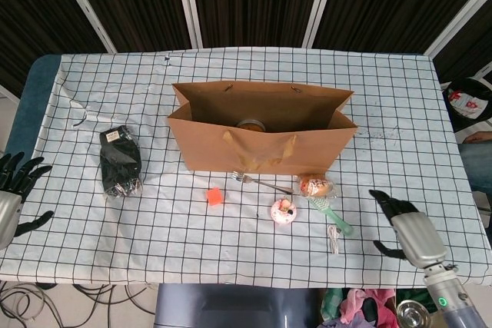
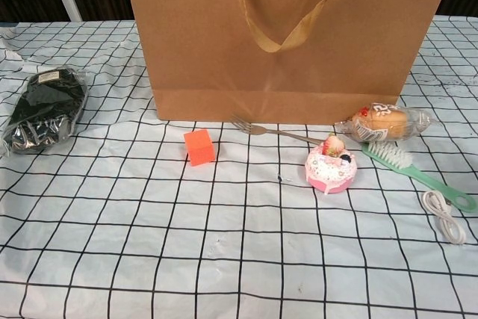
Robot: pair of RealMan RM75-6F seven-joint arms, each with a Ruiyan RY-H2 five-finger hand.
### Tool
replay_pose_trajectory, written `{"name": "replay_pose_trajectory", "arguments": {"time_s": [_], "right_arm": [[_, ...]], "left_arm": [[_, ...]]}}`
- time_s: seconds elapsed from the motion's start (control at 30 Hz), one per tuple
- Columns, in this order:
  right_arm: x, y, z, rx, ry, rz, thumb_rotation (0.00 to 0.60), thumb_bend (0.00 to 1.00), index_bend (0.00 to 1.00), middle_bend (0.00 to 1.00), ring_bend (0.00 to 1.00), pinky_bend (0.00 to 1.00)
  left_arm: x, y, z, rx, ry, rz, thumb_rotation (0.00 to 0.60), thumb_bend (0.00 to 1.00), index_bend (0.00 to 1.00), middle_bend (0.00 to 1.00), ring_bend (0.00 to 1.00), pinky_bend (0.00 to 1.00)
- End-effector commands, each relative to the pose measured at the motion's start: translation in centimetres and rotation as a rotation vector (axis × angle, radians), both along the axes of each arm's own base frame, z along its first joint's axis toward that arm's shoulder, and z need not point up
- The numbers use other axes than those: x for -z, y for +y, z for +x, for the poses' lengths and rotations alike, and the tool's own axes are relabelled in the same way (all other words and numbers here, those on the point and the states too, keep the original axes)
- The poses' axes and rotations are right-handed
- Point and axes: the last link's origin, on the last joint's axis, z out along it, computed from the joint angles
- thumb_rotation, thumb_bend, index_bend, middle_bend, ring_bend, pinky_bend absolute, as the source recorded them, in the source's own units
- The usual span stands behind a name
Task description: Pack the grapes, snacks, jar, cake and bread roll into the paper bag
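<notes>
Though labelled, snack bag [image 1: 121, 161] text unreadable

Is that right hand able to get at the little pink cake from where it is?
Probably yes: the right hand is open, and only the green brush and white cable lie between it and the cake.

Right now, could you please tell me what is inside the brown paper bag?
In the head view, the open brown paper bag shows one round, brownish lid-like top, probably the jar. The bag's front wall hides the rest of its interior, so other contents cannot be confirmed.
</notes>
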Motion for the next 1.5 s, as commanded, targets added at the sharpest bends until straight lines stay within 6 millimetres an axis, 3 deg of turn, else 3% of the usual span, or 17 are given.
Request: {"name": "replay_pose_trajectory", "arguments": {"time_s": [0.03,0.3,0.7,1.13,1.5], "right_arm": [[1.8,-1.0,4.4,-0.129,0.010,0.100,0.600,0.17,0.07,0.10,0.20,0.23],[6.2,-2.3,10.2,-0.269,0.022,0.212,0.600,0.17,0.07,0.10,0.20,0.23],[12.1,-5.9,14.3,-0.341,0.094,0.259,0.600,0.17,0.07,0.10,0.19,0.23],[14.8,-8.9,14.7,-0.311,0.172,0.277,0.600,0.17,0.07,0.10,0.18,0.23],[15.4,-8.9,13.5,-0.266,0.218,0.314,0.600,0.18,0.07,0.12,0.18,0.23]], "left_arm": [[0.4,-0.1,0.0,0.022,-0.015,-0.012,0.600,0.09,0.19,0.13,0.00,0.00],[0.1,0.1,-0.5,-0.010,-0.026,-0.016,0.600,0.09,0.19,0.13,0.00,0.00],[-0.5,0.6,-0.8,-0.030,-0.037,0.035,0.600,0.09,0.19,0.13,0.00,0.00],[-0.5,0.8,-0.9,-0.048,-0.040,0.043,0.600,0.09,0.19,0.13,0.00,0.00],[-0.6,0.8,-0.9,-0.056,-0.039,0.051,0.600,0.09,0.19,0.13,0.00,0.00]]}}
